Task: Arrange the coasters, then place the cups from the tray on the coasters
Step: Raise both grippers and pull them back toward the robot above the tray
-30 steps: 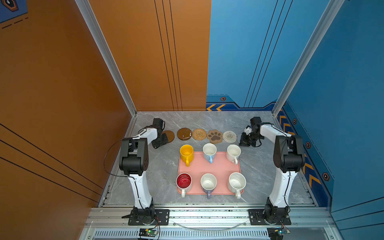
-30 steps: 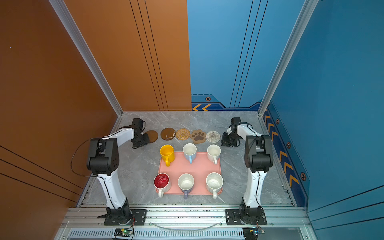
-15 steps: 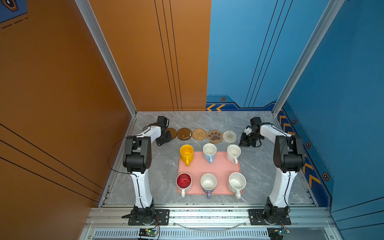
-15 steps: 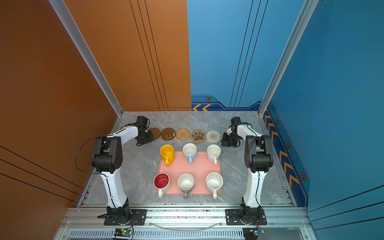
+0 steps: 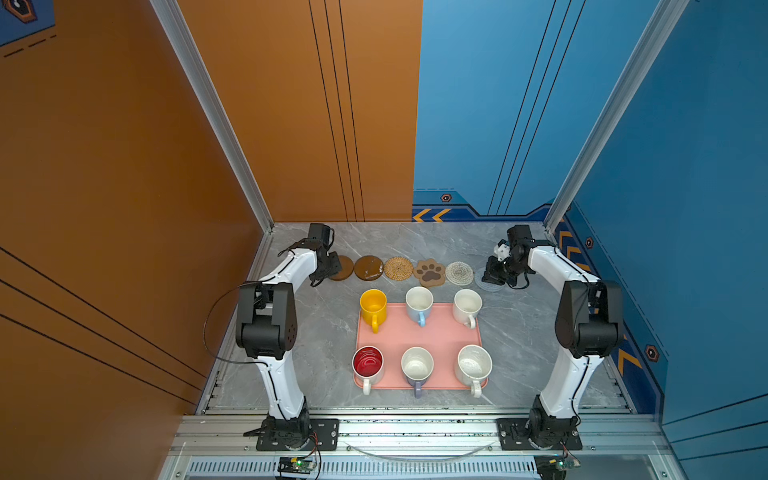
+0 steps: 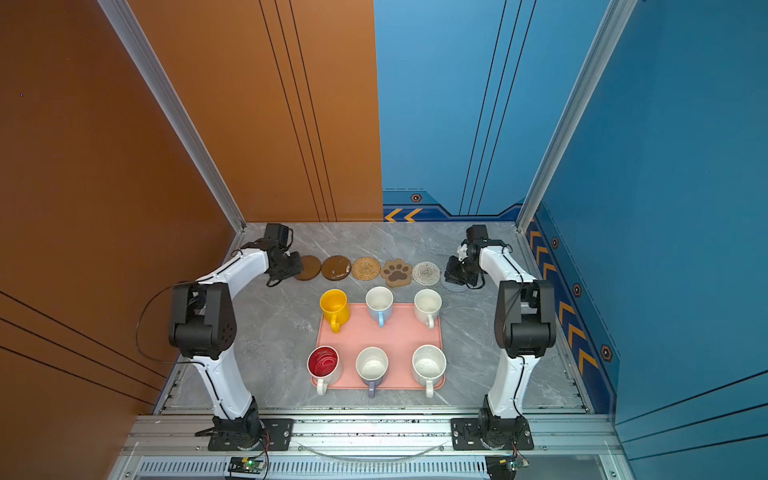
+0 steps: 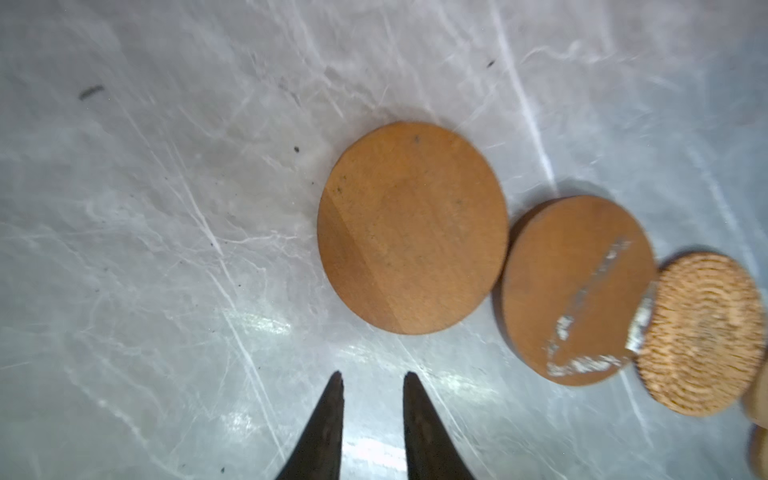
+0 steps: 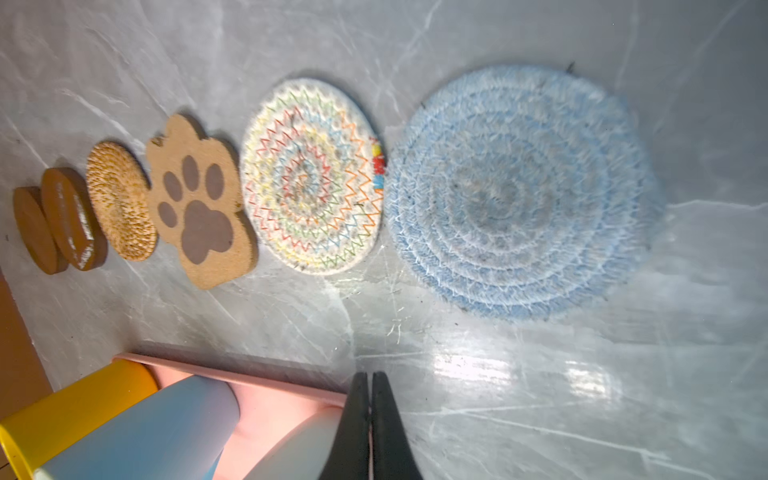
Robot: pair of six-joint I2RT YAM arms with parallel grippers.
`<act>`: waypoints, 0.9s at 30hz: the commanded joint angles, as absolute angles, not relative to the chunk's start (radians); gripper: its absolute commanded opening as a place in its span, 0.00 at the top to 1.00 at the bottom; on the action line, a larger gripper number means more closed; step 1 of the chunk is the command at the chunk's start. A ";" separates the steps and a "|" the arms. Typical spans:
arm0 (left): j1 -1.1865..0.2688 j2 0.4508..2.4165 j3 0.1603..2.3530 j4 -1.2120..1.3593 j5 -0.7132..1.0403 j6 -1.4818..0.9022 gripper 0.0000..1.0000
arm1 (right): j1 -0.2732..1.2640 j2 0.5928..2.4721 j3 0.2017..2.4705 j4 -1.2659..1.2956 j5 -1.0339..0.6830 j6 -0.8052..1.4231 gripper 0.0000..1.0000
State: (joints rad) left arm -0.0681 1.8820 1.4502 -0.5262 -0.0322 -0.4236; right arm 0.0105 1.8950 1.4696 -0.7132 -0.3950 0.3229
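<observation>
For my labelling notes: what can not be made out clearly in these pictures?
- Light blue woven coaster: partly covered by the right gripper in both top views.
- Leftmost dark brown disc: one edge behind the left gripper in both top views.
- Yellow cup, light blue cup: cut off by the frame edge, right wrist view.

No words, numbers or brand names can be read anywhere. Only signs show. Two orange chevrons point left on the dark blue band at the foot of the blue back wall, with a small hexagon emblem just above them. Further chevrons and hexagon badges run along the right wall's base. The tan paw-shaped coaster bears a dark paw print.
</observation>
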 commanded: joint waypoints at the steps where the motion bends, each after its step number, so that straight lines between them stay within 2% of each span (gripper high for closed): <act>1: -0.088 1.801 1.423 -0.548 -0.012 -0.393 0.66 | 0.003 1.825 1.448 -0.713 -0.366 0.341 0.94; 4: -0.106 1.745 1.401 -0.551 -0.008 -0.379 0.58 | 0.003 1.774 1.432 -0.715 -0.348 0.342 0.85; 10: -0.157 1.624 1.339 -0.551 -0.006 -0.358 0.53 | -0.005 1.691 1.378 -0.714 -0.308 0.327 0.74; 19: -0.269 1.477 1.241 -0.552 -0.041 -0.344 0.46 | -0.101 1.765 1.304 -0.696 -0.328 0.298 0.81; 27: -0.329 1.397 1.179 -0.551 -0.088 -0.377 0.42 | -0.148 1.883 1.323 -0.635 -0.366 0.310 0.82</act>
